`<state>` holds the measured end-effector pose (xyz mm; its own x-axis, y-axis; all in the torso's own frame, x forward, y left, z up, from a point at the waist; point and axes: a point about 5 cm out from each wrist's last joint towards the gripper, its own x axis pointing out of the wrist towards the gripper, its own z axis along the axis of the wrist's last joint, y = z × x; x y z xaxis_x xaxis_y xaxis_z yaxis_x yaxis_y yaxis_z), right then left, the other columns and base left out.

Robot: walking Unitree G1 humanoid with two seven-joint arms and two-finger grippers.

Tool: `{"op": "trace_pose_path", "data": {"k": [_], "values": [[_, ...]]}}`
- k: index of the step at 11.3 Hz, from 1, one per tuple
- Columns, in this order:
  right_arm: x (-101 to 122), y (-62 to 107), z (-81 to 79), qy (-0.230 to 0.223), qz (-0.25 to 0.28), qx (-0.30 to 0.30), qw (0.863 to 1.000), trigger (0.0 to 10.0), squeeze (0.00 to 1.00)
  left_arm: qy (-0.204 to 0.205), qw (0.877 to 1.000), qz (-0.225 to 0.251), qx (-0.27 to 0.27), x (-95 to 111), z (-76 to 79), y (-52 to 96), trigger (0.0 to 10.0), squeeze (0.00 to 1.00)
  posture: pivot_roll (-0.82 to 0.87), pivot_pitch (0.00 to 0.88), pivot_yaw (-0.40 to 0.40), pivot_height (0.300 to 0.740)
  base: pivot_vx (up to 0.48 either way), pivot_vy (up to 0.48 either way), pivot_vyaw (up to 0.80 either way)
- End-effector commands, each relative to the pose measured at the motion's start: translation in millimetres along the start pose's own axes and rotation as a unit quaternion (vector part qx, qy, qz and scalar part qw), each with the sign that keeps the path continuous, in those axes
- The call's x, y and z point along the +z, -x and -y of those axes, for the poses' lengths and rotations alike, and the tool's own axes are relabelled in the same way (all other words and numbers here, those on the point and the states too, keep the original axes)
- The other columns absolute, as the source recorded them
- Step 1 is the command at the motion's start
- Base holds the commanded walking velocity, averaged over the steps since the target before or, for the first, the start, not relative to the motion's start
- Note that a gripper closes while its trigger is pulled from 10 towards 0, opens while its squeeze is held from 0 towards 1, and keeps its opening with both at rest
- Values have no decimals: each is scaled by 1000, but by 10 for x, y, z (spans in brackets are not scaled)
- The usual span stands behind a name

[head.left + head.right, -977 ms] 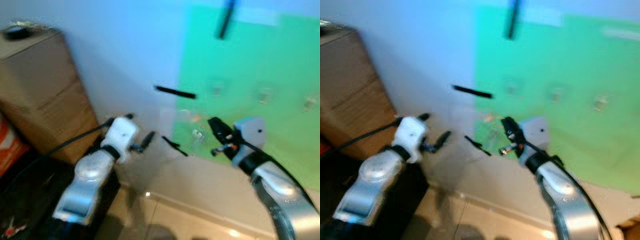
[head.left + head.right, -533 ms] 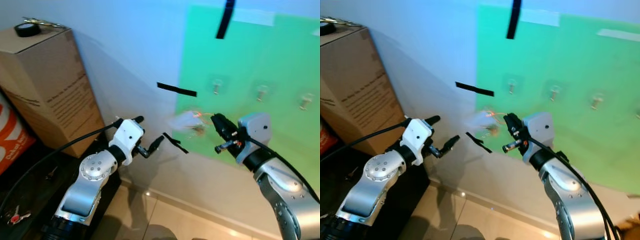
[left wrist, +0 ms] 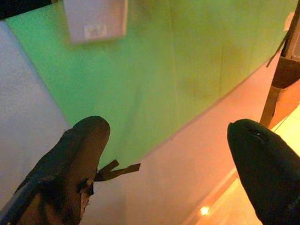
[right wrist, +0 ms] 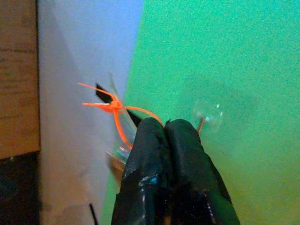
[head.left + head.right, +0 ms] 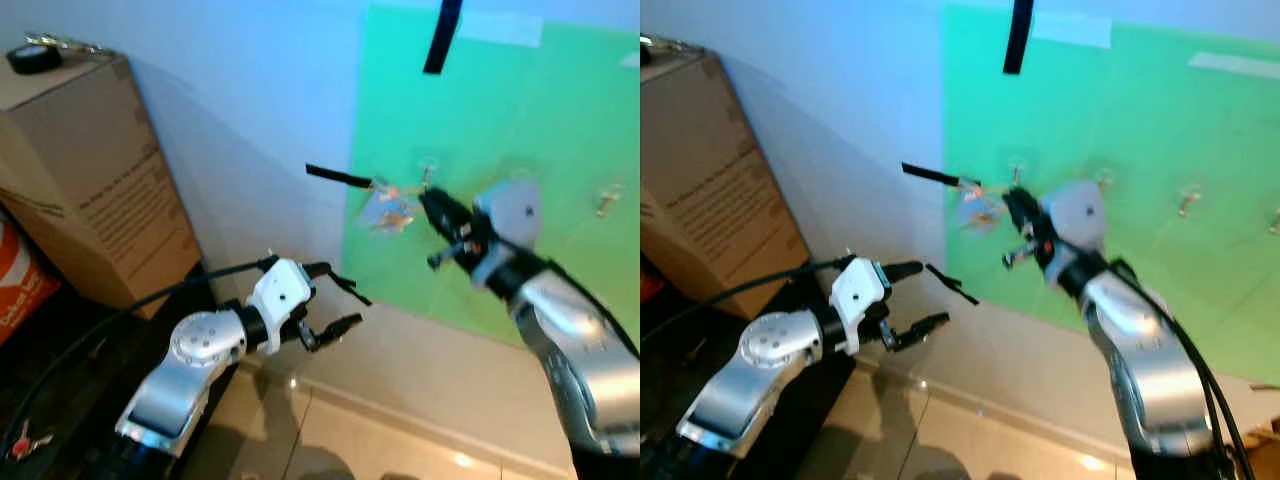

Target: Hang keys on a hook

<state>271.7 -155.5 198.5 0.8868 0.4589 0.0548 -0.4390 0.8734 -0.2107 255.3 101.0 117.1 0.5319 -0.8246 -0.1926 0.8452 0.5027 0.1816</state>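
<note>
A bunch of keys point(image 5: 386, 211) on an orange zip-tie loop point(image 4: 115, 107) hangs from my right gripper point(image 5: 428, 202), which is shut on it. The gripper is raised against the green sheet point(image 5: 560, 130) on the wall. Its fingertips point(image 4: 165, 125) sit just beside the leftmost clear hook point(image 4: 207, 115), a little below it. The keys dangle to the left of that hook point(image 5: 428, 170) and look blurred. My left gripper point(image 5: 348, 297) is open and empty, held low in front of the wall's base.
Three more clear hooks point(image 5: 1185, 200) are fixed further right on the sheet. Black tape strips point(image 5: 335, 177) stick to the wall. A tall cardboard box point(image 5: 90, 180) with a tape roll point(image 5: 28, 58) stands at left. A dark surface below holds a red key point(image 5: 20, 443).
My right gripper has lifted the keys up to the leftmost hook. The left arm has dropped lower and swung right, still open.
</note>
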Motion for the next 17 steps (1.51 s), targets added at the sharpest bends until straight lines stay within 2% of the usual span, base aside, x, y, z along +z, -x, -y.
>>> {"op": "trace_pose_path", "data": {"k": [1, 5, 9, 11, 12, 16, 17], "values": [[43, -47, 44, 13, 9, -1, 1000, 10000, 0, -12, 1000, 3, -7, 50, -15, -3, 10000, 0, -152, 0, 32, 740, 0, 0, 0], [14, -121, 191, 32, -3, -22, 999, 10000, 0, -13, 1000, 1, -10, 51, -11, 18, 10000, 0, -142, 0, 23, 740, 0, 0, 0], [-60, -21, 255, 45, -34, -21, 998, 10000, 0, -11, 1000, 1, -18, 50, -2, 7, 10000, 0, -152, 0, 27, 740, 0, 0, 0], [-170, -1, 349, 45, -74, -54, 995, 10000, 0, -10, 1000, 1, -21, 48, 0, 0, 10000, 0, -152, 0, 27, 740, 0, 0, 0], [-172, -9, 388, 41, -76, -69, 994, 10000, 0, -10, 1000, 0, -21, 48, 0, -1, 10000, 0, -152, 0, 27, 740, 0, 0, 0], [-151, -16, 352, 36, -71, -56, 995, 10000, 0, -9, 1000, -3, -20, 42, -4, 10, 10000, 0, -145, 0, 25, 740, 0, 0, 0], [-94, -25, 349, 32, -52, -61, 996, 10000, 0, -11, 1000, -3, -20, 45, -9, 9, 10000, 0, -146, 0, 28, 740, 0, 0, 0]]}}
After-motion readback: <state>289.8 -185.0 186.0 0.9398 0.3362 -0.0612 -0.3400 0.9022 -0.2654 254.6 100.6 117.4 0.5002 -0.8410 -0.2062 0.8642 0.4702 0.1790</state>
